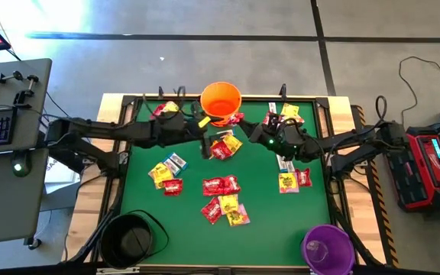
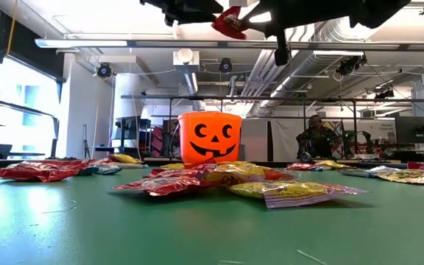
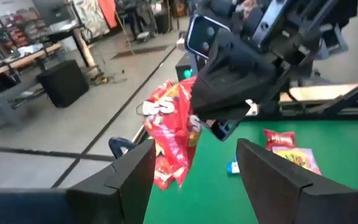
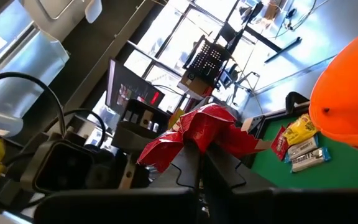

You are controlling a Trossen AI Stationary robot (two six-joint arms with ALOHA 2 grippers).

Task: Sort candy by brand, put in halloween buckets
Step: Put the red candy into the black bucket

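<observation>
Just beside the orange bucket (image 1: 221, 100), above the desk (image 1: 189, 221), our right claw (image 4: 197, 155) pinches the red candy packet (image 4: 197, 130) while our left claw (image 3: 194, 168) stands spread, so a thin corner grip may slip, dropping it short.

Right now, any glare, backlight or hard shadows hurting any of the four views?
High view: even light, with only a bright streak on the floor beyond the table. Low view: ceiling lamps backlight the arms into silhouettes, the red packet reads dark, and the orange bucket is well lit. Right wrist view: bright windows glare behind the red packet. Left wrist view: no glare.
</observation>
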